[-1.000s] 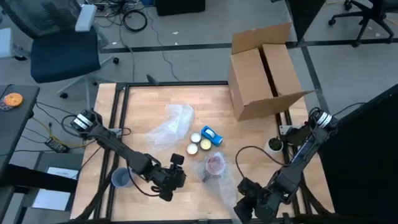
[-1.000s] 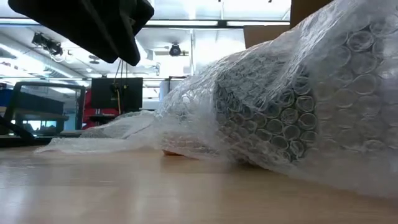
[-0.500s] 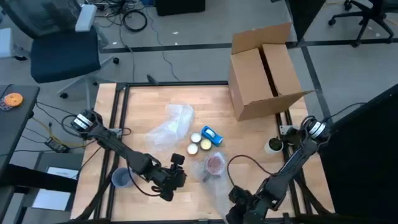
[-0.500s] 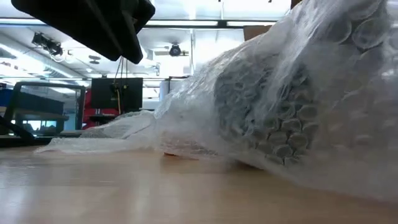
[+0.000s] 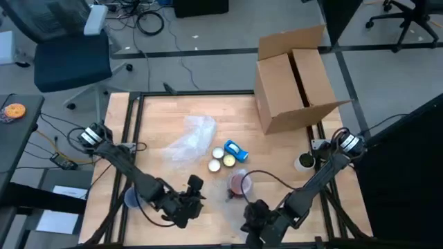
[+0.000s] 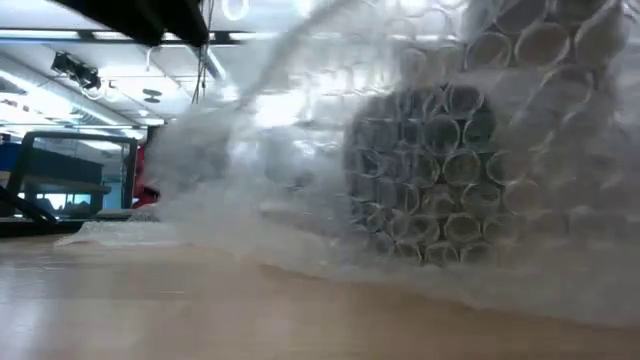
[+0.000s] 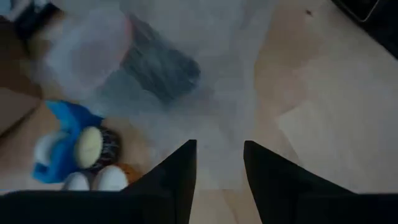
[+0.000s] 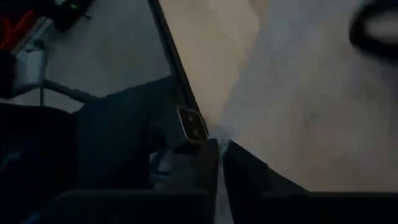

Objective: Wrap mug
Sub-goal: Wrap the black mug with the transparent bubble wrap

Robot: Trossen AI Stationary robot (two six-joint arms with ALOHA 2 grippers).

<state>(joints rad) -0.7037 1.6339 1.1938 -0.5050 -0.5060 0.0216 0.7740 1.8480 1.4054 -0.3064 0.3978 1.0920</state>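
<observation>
The mug lies near the table's middle front, reddish from above and dark through the bubbles in the low view and the left wrist view. A sheet of clear bubble wrap covers it and runs toward the near edge. My right gripper is at the near edge, shut on this wrap. My left gripper stands open just left of the mug, its fingers over the wrap's edge; I cannot tell if they touch it. My right gripper pinches a thin edge of the bubble wrap between its two fingers, at the sheet's near end. The sheet rises from the table and arches over the mug, as the low view shows. One layer or several, I cannot tell.
A second crumpled wrap lies at the table's middle. A blue object and three small round ones lie just beyond the mug. An open cardboard box stands at the far right, a blue cup near left, a small cup right.
My right gripper has gone along the near edge toward the table's left, taking the wrap's near end with it. The wrap has risen and spread leftward over the mug. My left gripper has shifted slightly toward the near edge.
</observation>
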